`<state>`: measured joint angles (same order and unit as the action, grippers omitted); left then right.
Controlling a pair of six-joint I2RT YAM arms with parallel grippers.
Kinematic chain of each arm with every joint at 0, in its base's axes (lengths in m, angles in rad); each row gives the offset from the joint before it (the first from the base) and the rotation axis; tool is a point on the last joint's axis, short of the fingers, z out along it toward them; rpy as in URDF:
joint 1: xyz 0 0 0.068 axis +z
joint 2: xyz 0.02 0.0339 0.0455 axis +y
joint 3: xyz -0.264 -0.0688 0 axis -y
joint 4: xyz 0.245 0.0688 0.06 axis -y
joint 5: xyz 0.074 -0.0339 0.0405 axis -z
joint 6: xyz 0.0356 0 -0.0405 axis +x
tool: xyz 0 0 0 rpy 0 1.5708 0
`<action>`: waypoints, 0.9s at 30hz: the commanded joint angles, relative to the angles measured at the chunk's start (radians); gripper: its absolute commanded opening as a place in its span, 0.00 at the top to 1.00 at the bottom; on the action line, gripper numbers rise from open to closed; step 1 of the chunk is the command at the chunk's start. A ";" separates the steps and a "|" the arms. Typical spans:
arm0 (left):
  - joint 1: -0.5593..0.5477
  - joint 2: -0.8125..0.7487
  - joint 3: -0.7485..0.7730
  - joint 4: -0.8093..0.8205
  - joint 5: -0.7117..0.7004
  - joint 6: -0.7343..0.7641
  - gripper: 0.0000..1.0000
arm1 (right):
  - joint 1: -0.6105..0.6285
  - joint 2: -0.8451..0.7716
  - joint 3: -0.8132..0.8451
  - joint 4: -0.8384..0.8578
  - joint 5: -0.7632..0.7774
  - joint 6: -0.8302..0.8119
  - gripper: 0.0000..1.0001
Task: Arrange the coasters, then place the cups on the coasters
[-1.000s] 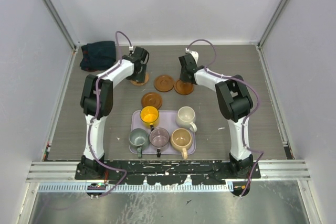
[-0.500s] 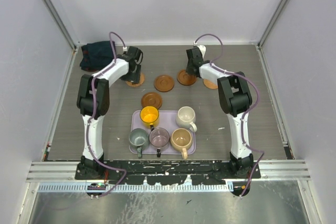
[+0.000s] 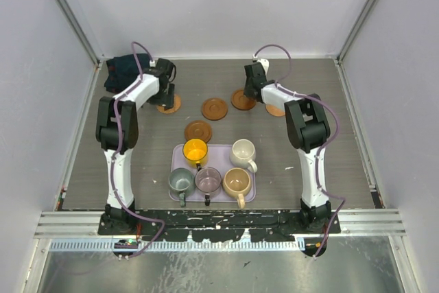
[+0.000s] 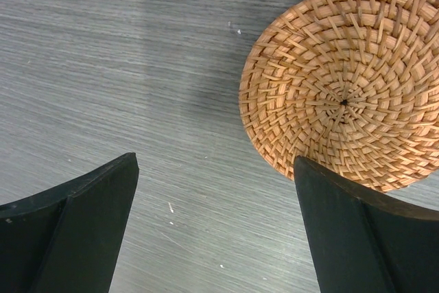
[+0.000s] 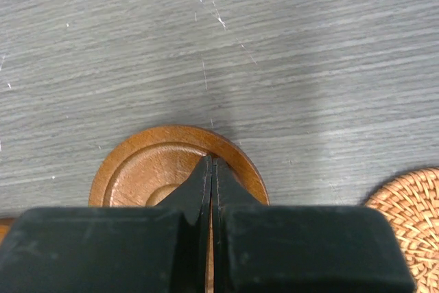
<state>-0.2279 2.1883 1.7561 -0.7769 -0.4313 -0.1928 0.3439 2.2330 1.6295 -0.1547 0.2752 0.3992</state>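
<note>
Two-fingered left gripper (image 4: 214,164) hangs with jaws wide apart, empty, beside a woven coaster (image 4: 343,94); right gripper (image 5: 211,164), jaws pressed together, sits above a brown coaster (image 5: 140,173).

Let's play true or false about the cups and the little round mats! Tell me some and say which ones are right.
1. All five cups stand on the lilac tray. True.
2. The left gripper is shut on the woven coaster. False: it is open and holds nothing; the coaster lies on the table.
3. The right gripper is shut, above a brown coaster. True.
4. One cup sits on a coaster. False: every cup is on the tray.
</note>
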 commanded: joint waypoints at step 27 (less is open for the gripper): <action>-0.086 -0.519 -0.515 0.287 0.204 -0.057 0.02 | 0.338 -0.284 -0.185 -0.031 -0.178 -0.204 0.99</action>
<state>-0.2787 1.7290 1.2930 -0.5282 -0.2127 -0.2222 0.6193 1.9404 1.4590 -0.1692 0.1165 0.2245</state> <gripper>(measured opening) 0.979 0.032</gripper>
